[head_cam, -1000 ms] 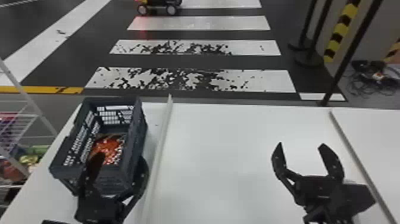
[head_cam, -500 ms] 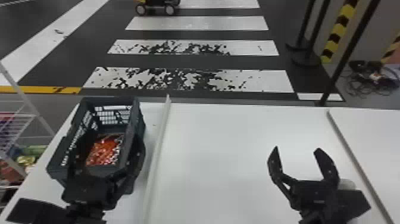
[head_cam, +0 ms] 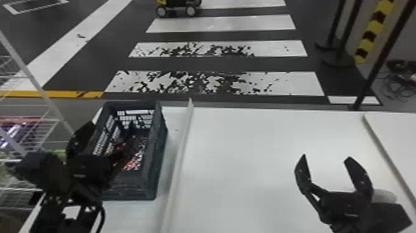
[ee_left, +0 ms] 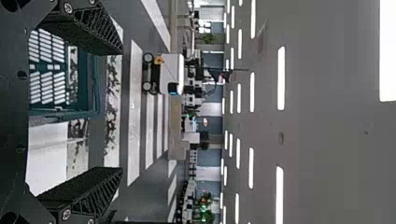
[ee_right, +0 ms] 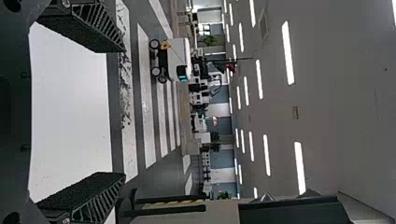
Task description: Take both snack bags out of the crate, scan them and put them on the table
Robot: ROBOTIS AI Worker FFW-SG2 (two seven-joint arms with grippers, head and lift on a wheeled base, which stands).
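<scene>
Inside the crate we see red-and-white snack packaging, toward the near part of the floor; we cannot tell how many bags it is. The crate stands upright on the white table, at eight o'clock from the middle of the head view. Our left gripper is at the crate's eight-to-nine o'clock side, overlapping its wall in the head view, and we cannot tell whether they touch. Its two fingers are spread wide. A pale raised strip runs along the table just beside the crate, at three o'clock from it. Well apart, at four o'clock from the head view's middle, our right gripper is over the table, also wide. At nine o'clock from the crate we see a white wire rack, and past the table's far edge, toward twelve, a striped crossing with a wheeled vehicle on it.
</scene>
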